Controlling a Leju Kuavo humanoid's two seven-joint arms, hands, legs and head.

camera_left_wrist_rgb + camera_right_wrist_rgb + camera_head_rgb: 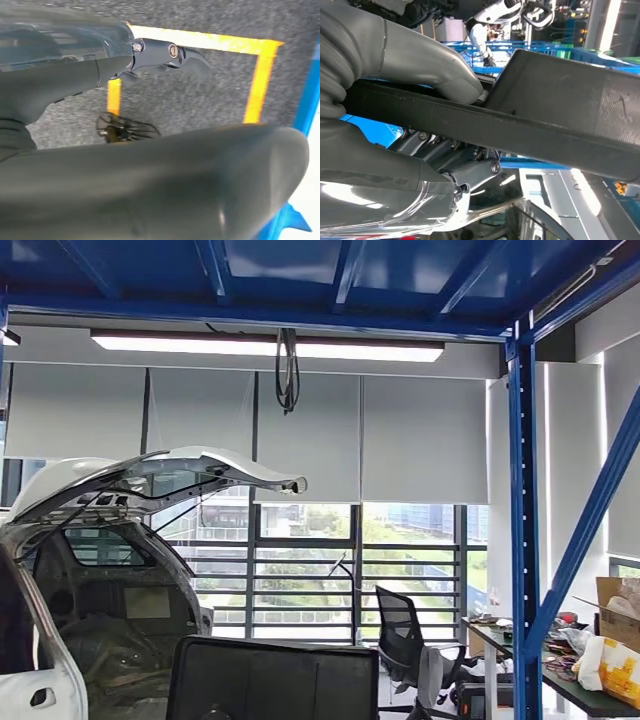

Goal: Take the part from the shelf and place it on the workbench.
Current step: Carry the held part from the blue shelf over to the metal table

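Black and panel-like, the part (273, 678) rises into the near bottom of the head view, its top edge level, likely so it can be carried flat toward the workbench. Beyond it, a white car (90, 570) with its tailgate raised stands at the left, and a cluttered surface (581, 690) sits at the right behind a blue post (524, 540).

In the left wrist view, the left hand (166, 52) hangs over grey floor marked with yellow tape (260, 75); one dark finger stretches out, and whether it holds anything cannot be told.

In the right wrist view, the right hand (433, 100) clamps the part's dark edge, thumb (433, 62) on one face and fingers (471, 170) on the other, a grip that seems meant to stop the board from tipping.
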